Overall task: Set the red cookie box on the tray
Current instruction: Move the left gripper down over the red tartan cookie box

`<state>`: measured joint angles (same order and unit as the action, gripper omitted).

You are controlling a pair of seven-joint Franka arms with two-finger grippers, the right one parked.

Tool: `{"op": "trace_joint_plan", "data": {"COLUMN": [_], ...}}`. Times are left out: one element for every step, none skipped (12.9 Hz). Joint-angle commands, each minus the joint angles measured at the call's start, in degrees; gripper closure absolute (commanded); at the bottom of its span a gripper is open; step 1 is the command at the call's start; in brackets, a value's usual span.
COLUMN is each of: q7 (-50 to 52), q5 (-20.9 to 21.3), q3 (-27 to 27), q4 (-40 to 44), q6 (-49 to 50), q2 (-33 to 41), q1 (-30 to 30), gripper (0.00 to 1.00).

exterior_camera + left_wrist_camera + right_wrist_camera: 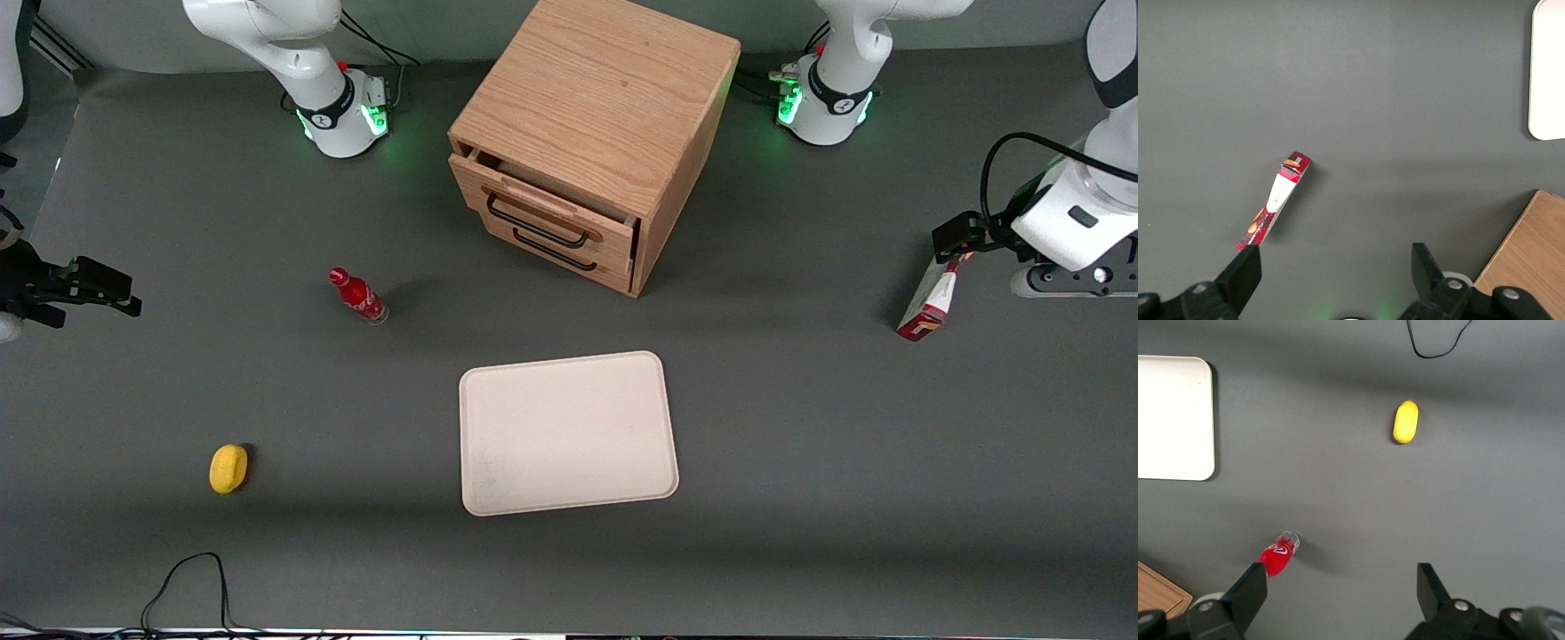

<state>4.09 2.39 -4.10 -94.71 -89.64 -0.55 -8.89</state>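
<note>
The red cookie box (926,302) stands on a thin edge on the grey table, toward the working arm's end. In the left wrist view it shows edge-on as a narrow red and white strip (1275,200). My left arm's gripper (958,238) hangs just above the box's upper end, open wide and empty (1335,267); one fingertip (1243,270) is close beside the box's end, not touching it. The pale beige-pink tray (569,433) lies flat near the middle of the table, nearer the front camera than the cabinet; a corner of it shows in the left wrist view (1548,73).
A wooden drawer cabinet (591,133) stands farther from the camera than the tray, its top drawer slightly open; its corner shows in the left wrist view (1531,253). A small red bottle (357,296) and a yellow object (228,468) lie toward the parked arm's end.
</note>
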Motion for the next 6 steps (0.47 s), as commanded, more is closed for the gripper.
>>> {"op": "trace_joint_plan", "data": {"q7": [1.35, 1.44, 1.62, 1.36, 0.75, 0.48], "q5": [0.60, 0.68, 0.68, 0.77, 0.77, 0.60], "q3": [1.35, 1.37, 1.28, 1.37, 1.28, 1.28], "q4": [3.82, 4.09, 4.18, 4.09, 4.18, 4.18], "q6": [4.28, 4.56, 4.65, 5.17, 5.61, 5.53], "q2": [-1.83, -1.83, -1.83, -1.74, -1.74, -1.74], "q1": [0.70, 0.80, 0.80, 0.89, 0.89, 0.98], "gripper": [0.00, 0.00, 0.00, 0.00, 0.00, 0.00]}}
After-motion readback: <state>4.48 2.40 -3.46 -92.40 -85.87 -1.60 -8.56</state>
